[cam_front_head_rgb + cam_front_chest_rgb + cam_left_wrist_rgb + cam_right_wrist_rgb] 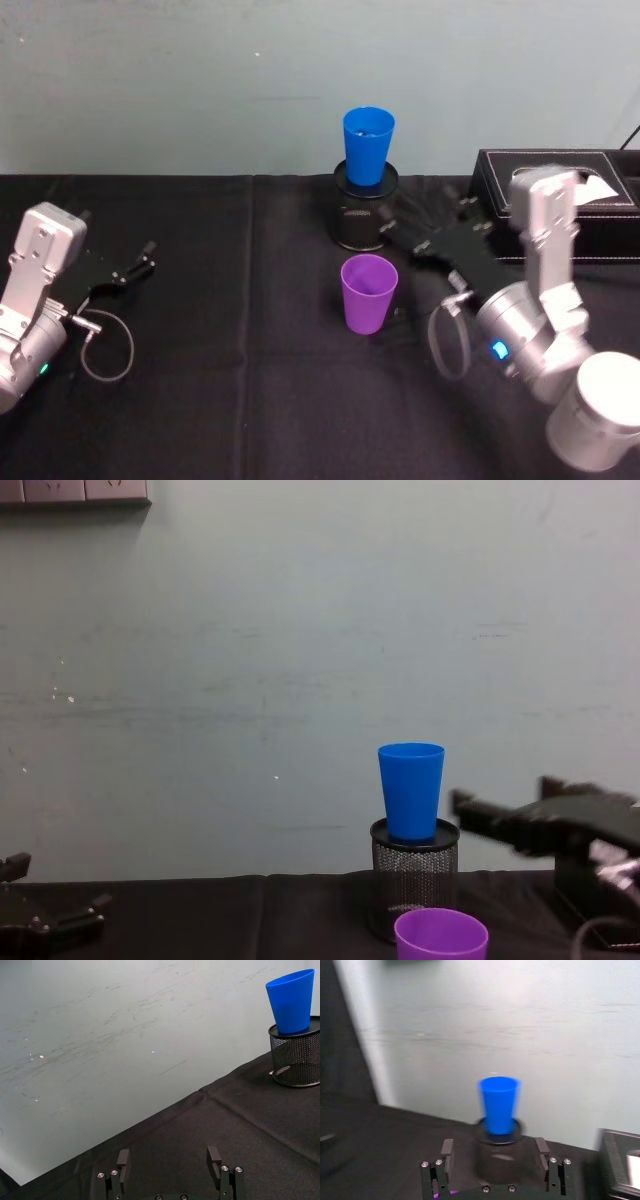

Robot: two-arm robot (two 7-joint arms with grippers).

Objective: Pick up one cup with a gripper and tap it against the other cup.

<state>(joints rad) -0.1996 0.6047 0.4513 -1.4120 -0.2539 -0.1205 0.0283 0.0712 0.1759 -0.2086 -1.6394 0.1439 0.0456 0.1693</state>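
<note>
Black cloth table (200, 400), pale wall behind. Right gripper (420, 238) raised just right of purple cup (368, 292), jaws apart, empty. Blue cup (368, 146) sits on upturned mesh holder (362, 215). Left gripper (135, 268) parked far left, open.

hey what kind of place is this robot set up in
Probably a lab or office test bench: a table under a black cloth against a bare pale wall, with desk items such as a mesh pen holder and a tissue box.
</note>
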